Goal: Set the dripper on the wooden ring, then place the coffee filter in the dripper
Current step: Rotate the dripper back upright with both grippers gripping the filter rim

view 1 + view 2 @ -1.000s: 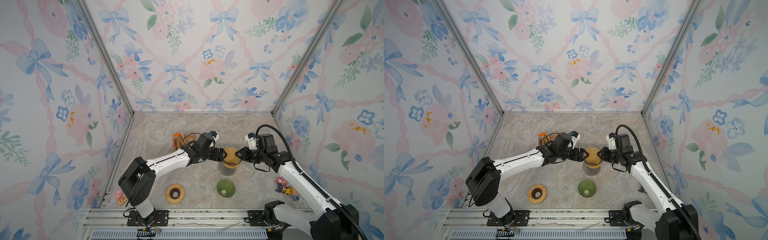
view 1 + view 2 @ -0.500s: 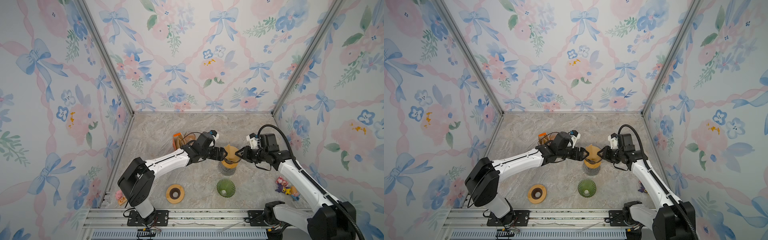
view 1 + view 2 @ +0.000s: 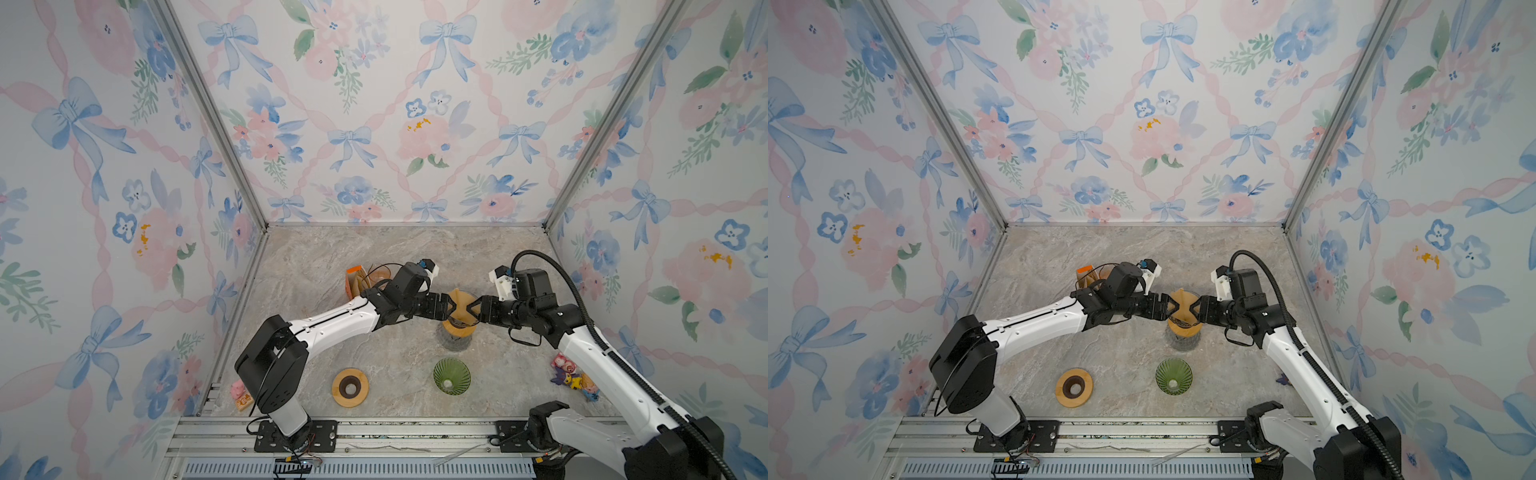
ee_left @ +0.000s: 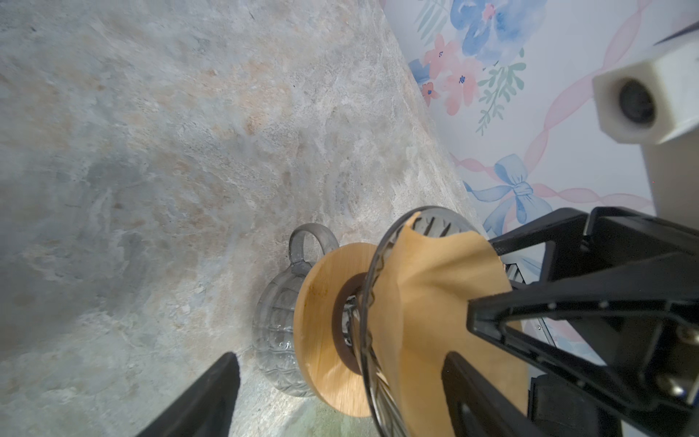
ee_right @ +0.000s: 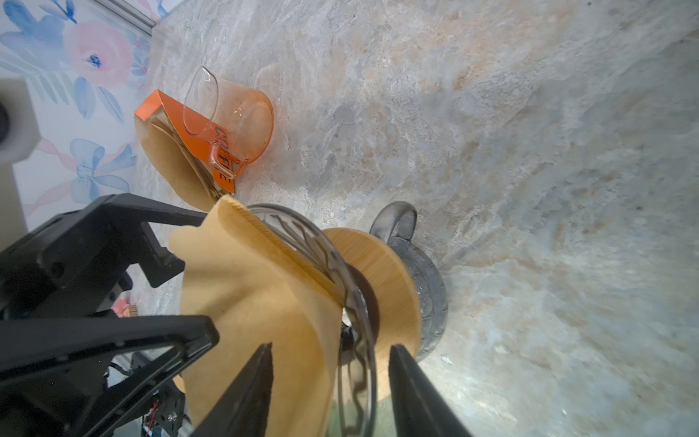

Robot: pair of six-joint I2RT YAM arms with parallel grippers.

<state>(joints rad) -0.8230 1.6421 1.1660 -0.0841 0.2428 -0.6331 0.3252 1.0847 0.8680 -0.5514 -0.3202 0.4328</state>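
Observation:
The brown paper coffee filter [image 3: 460, 300] [image 3: 1180, 300] sits as an open cone in the clear glass dripper [image 4: 368, 302] [image 5: 342, 265]. The dripper's wooden collar [image 3: 459, 329] rests on a grey glass carafe [image 4: 276, 325]. My left gripper [image 3: 451, 309] [image 4: 340, 401] is open at the dripper's left rim. One finger is over the filter [image 4: 435, 302] and the other is outside the collar. My right gripper [image 3: 471, 311] [image 5: 329, 389] is open at the right rim. It straddles the filter [image 5: 264, 295] edge and the glass wall, and I see no grip on the paper.
An orange filter box [image 5: 177, 113] and a clear glass cup [image 5: 234, 117] stand behind my left arm. A green glass dripper [image 3: 451, 374] and a wooden ring [image 3: 350, 386] lie near the front. Small toys [image 3: 573, 376] sit by the right wall, and a pink toy [image 3: 239, 390] sits front left.
My right gripper's jaws have spread apart and let go of the filter edge. Both arms have stayed almost still at the dripper, and the left jaws are unchanged.

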